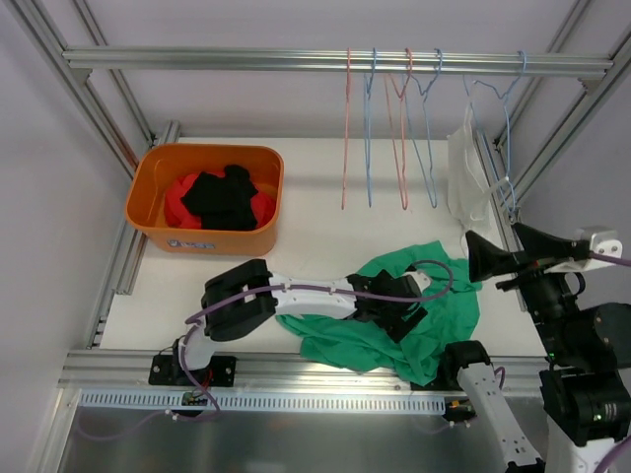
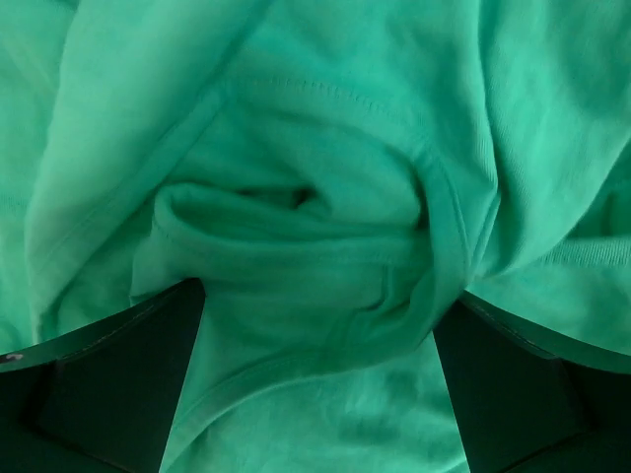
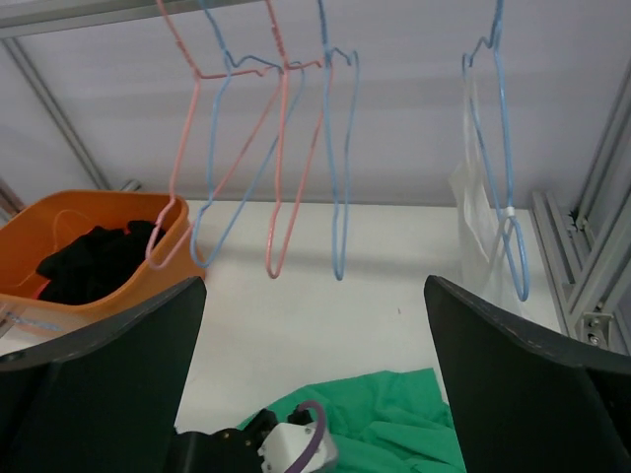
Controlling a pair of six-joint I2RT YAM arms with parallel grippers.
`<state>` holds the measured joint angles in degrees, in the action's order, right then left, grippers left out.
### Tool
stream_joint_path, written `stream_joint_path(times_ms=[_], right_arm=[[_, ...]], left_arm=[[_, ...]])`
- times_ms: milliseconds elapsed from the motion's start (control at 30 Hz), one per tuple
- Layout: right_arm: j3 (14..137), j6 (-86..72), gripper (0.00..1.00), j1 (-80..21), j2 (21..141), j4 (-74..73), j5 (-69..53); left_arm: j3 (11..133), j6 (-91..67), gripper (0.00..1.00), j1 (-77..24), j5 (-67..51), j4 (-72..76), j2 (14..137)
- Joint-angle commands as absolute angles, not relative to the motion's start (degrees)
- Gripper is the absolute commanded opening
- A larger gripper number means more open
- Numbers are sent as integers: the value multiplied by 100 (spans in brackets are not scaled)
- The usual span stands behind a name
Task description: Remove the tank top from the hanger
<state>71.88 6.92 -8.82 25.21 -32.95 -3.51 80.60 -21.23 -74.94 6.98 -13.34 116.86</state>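
A green tank top (image 1: 439, 301) lies crumpled on the white table, off any hanger. My left gripper (image 1: 399, 313) is low over its middle. In the left wrist view the left gripper (image 2: 315, 296) is open, its dark fingers (image 2: 128, 374) wide apart with a bunched fold of the green cloth (image 2: 315, 128) between them. My right gripper (image 1: 505, 252) hangs raised at the table's right edge. It is open (image 3: 315, 286) and holds nothing, and it faces the rail of hangers. A blue hanger (image 3: 498, 158) at the right carries a white garment (image 3: 475, 232).
Several bare pink and blue wire hangers (image 1: 399, 128) hang from the metal rail (image 1: 246, 59) at the back. An orange bin (image 1: 148, 212) at the back left holds black and red clothes (image 1: 222, 197). Aluminium frame posts (image 1: 552, 128) stand on both sides.
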Motion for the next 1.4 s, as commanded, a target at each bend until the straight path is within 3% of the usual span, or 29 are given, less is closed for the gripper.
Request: stream_joint_path(times_ms=[0,100,167,200,233,367,600,800,967,1200,1367], right_arm=[[7172,642,99,-870,2286,-3787,-1142],[7198,571,99,-870,2048,-3797,-1327],[7216,571,99,-861,1899,-3806,-1336],[7242,580,99,-870,1864,-3806,-1336],[7251,606,100,-870,1811,-3806,-1284],[7304,694,99,-870,1644,-3797,-1064],[7137,651,99,-870,1644,-3710,-958],[6908,458,99,-870,1608,-3350,-853],[6882,369,100,-879,1731,-3155,-853],[6803,264,99,-879,1942,-3032,-853],[6794,229,100,-879,2048,-2997,-853]], left_arm=[[8603,-1872,99,-7620,1695,-1397,12249],[8955,-1916,97,-7673,1793,-1590,12699],[9044,-1986,38,-7743,1863,-1670,12955],[8974,-2108,15,-7769,1994,-1687,12990],[8904,-2188,0,-7787,2152,-1731,12964],[8115,-2775,0,-7796,3011,-2003,12140],[6391,-3498,0,-7805,4446,-2871,8024],[6976,-3402,0,-7377,5194,-3726,6146],[8163,-2324,0,-6418,5063,-3815,5968],[11323,-932,0,-4801,4273,-3849,7073],[12567,-642,0,-3887,3894,-3911,7839]])
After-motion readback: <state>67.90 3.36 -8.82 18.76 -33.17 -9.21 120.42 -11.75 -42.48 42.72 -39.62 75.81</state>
